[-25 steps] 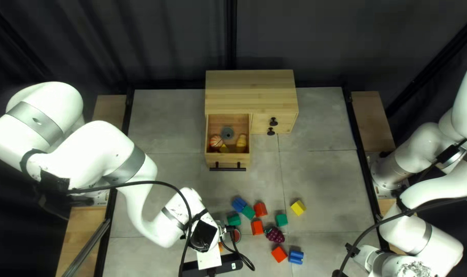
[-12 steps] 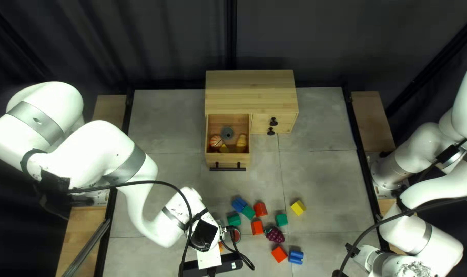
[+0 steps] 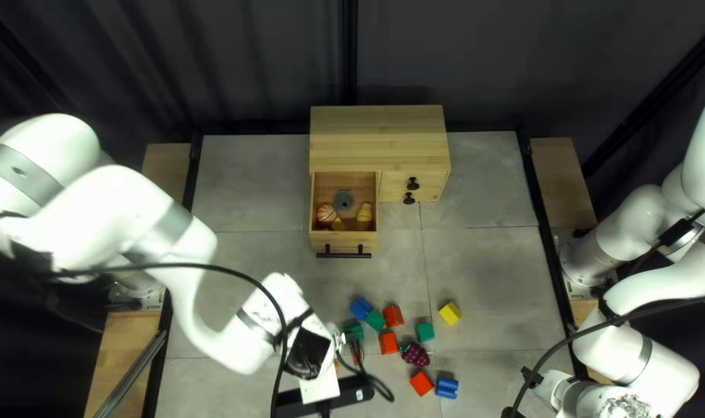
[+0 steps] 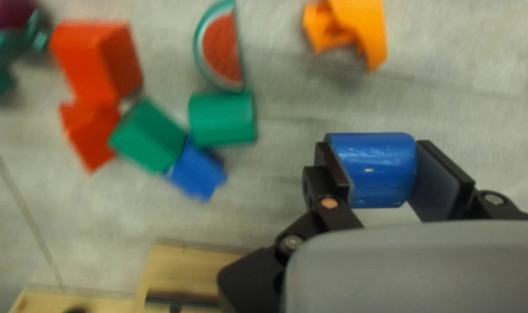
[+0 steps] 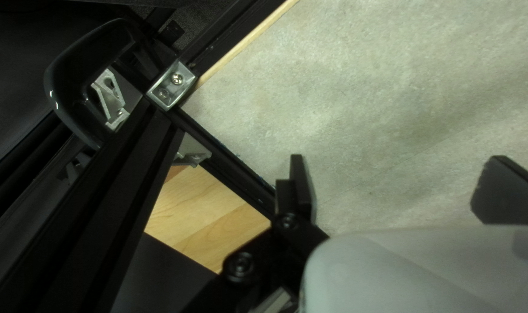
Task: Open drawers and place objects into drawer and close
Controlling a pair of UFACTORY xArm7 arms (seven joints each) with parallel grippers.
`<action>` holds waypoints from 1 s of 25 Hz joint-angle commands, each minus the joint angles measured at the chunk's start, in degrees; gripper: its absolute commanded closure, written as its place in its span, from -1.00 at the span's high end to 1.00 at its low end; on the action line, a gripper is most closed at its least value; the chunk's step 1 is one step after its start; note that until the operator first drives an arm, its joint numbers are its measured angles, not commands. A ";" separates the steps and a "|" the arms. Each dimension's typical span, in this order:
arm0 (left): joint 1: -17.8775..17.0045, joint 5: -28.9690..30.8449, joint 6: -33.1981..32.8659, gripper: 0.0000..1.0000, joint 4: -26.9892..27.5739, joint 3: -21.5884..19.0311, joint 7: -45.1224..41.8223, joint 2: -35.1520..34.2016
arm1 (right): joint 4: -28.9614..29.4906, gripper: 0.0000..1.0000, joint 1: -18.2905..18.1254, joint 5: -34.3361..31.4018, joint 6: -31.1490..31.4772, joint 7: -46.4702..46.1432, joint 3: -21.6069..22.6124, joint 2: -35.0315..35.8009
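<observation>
Left gripper (image 3: pixel 309 352), forward of the cabinet (image 3: pixel 377 139), jaws gripping a blue block (image 4: pixel 377 171); right gripper (image 5: pixel 398 174), jaws apart; cabinet's left drawer (image 3: pixel 342 243) pulled open.

Top left view: set high above near edge of table (image 3: pixel 484 271), slanting down toward cabinet (image 3: pixel 379 139) and dark curtain (image 3: pixel 445 62); widest, farthest back, takes in both arms.
Left wrist view: on left arm (image 3: pixel 124 205), close above toy blocks (image 4: pixel 148 136), facing down. Shares blocks and open drawer (image 3: pixel 345 241) with top left view.
Right wrist view: on right arm (image 3: pixel 612 350), facing down onto tabletop and black rail (image 5: pixel 223 159).
</observation>
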 commanded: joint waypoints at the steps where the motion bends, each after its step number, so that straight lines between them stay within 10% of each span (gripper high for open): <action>1: 3.53 4.45 2.99 -1.00 2.37 3.73 -0.32 -3.03 | 0.00 1.00 0.00 0.00 0.00 0.00 0.00 0.00; 8: 8.11 9.68 -4.73 -0.94 -1.40 8.61 -8.83 -3.81 | 0.00 1.00 0.00 0.00 0.00 0.00 0.00 0.00; 10: 9.16 9.97 -7.17 -0.54 -2.26 9.71 -12.01 -3.40 | 0.00 1.00 0.00 0.00 0.00 0.00 0.00 0.00; 11: 9.24 9.96 -7.40 1.00 -2.35 9.80 -12.51 -3.38 | 0.00 1.00 0.00 0.00 0.00 0.00 0.00 0.00; 25: 1.79 2.91 -4.07 1.00 -4.15 2.46 -22.17 -5.63 | 0.00 1.00 0.00 0.00 0.00 0.00 0.00 0.00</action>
